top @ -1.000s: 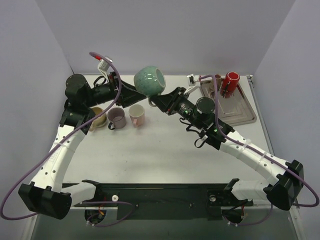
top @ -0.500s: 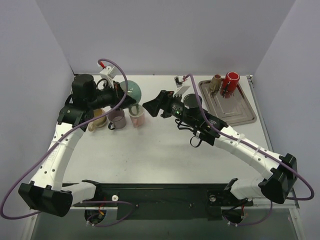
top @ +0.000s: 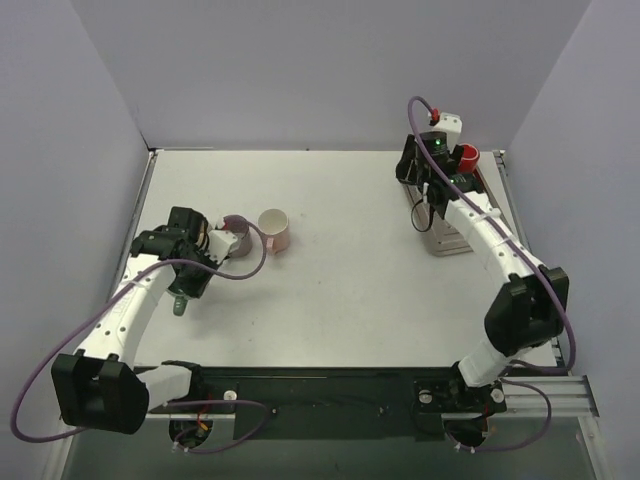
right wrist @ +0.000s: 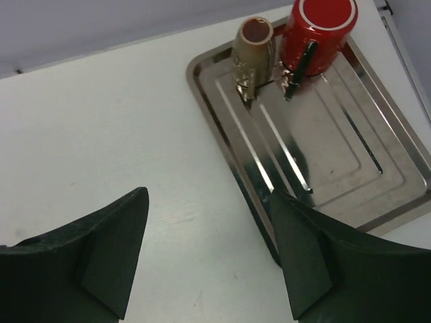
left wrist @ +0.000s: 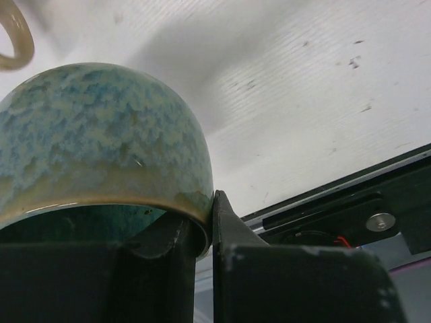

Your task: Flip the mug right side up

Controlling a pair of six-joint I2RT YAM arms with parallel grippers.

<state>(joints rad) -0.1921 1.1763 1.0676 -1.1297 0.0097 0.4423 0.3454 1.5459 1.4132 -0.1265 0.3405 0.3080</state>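
My left gripper (left wrist: 202,232) pinches the teal mug (left wrist: 101,134) by its rim, one finger inside, to swing it upright; my right gripper (right wrist: 209,208) gapes empty.

Most likely a robotics lab: a white worktop (top: 340,300) boxed in by plain pale walls (top: 320,70) at the top and sides of the frame, two robot arms (top: 130,310) bolted to a black rail (top: 320,385) along the bottom
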